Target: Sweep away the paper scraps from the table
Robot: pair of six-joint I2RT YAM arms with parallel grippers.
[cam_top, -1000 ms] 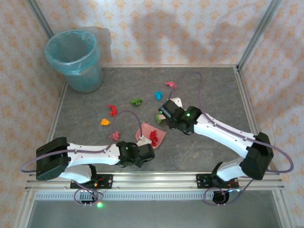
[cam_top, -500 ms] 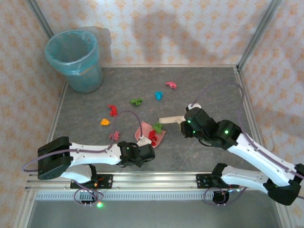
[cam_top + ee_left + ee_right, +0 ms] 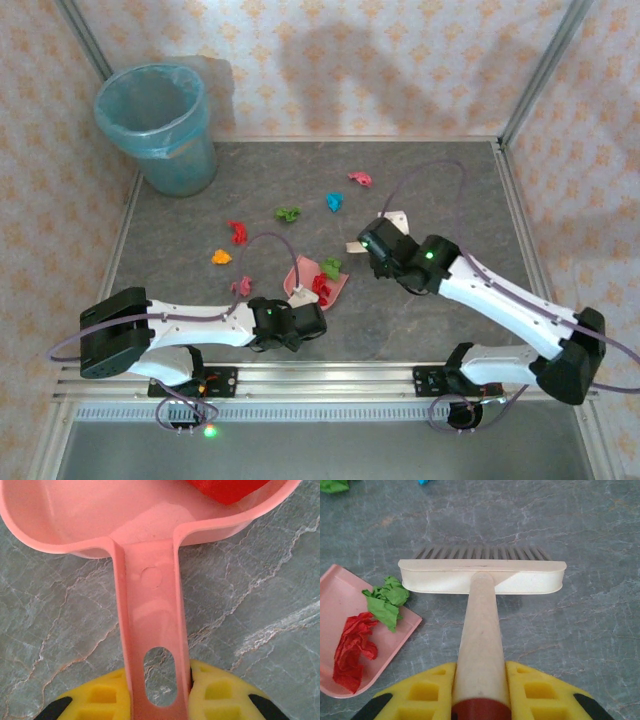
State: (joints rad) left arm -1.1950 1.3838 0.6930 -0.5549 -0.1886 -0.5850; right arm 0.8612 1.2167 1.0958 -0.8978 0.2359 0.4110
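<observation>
- Gripping tight: left gripper (image 3: 156, 692) on pink plastic dustpan (image 3: 150, 595), right gripper (image 3: 481, 690) on cream wooden brush (image 3: 482, 577).
- Sweeping is looking partway done; crumpled paper scraps (image 3: 288, 213) are lying farther up the grey counter (image 3: 450, 170), needing brushing in.

Eight paper scraps (image 3: 288, 213) in all, one green scrap (image 3: 330, 267) and one red scrap (image 3: 323, 288) lying in the single pink dustpan (image 3: 304, 269), six more on the table (image 3: 450, 190) beyond and left of the dustpan, one brush (image 3: 482, 577) just right of the dustpan, one bin (image 3: 180, 165) well beyond it
</observation>
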